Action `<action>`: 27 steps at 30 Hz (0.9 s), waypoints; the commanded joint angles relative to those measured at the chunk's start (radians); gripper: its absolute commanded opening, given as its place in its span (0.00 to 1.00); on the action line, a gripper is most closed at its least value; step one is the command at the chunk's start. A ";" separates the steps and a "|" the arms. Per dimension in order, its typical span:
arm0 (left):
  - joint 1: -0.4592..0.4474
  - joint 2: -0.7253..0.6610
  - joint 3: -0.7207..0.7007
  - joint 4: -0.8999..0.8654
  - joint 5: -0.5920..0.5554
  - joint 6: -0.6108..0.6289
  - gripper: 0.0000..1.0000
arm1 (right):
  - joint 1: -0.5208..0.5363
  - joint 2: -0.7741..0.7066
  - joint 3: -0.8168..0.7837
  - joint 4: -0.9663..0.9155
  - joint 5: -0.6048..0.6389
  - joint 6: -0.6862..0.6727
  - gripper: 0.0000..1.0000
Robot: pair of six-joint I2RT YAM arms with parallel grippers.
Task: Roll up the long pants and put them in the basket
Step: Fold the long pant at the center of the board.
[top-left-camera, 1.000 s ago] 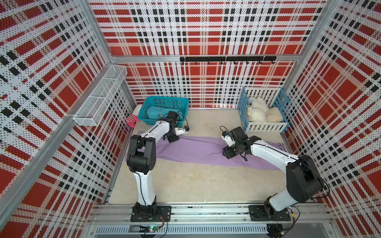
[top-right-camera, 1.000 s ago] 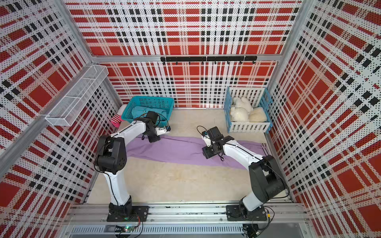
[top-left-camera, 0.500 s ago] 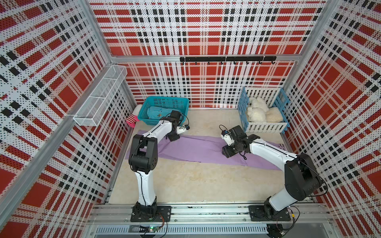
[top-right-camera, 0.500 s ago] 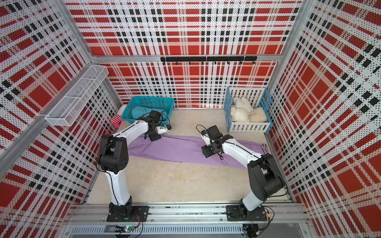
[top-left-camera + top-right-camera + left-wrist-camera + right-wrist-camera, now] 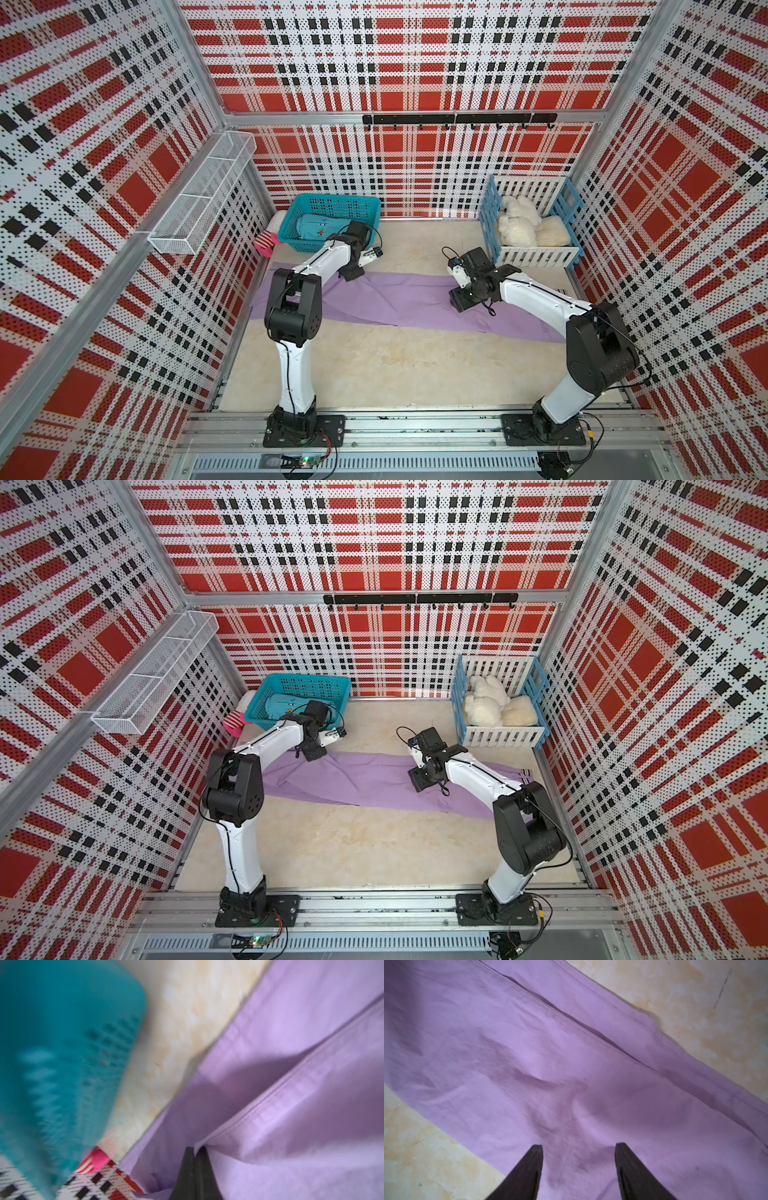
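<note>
Long pants (image 5: 399,299), lilac, flat and lightly wrinkled; left jaws clenched on their cloth, right jaws apart.

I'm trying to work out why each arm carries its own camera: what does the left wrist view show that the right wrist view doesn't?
Only the left wrist view: the teal basket, a pink striped item, and the left claw pinched shut on a raised seam of the long pants. Only the right wrist view: the right claw, its fingers wide apart over the cloth. Both: the lilac pants lying on the beige floor.
</note>
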 commanded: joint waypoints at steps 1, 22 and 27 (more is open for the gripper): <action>-0.012 -0.003 0.071 0.019 -0.043 0.015 0.00 | -0.038 0.024 0.037 0.024 0.054 -0.005 0.62; 0.071 0.019 0.002 -0.011 -0.043 0.006 0.00 | -0.291 0.400 0.425 -0.123 -0.104 -0.459 0.59; 0.090 -0.005 -0.039 -0.009 -0.065 0.000 0.00 | -0.325 0.333 0.379 -0.126 -0.046 -0.493 0.59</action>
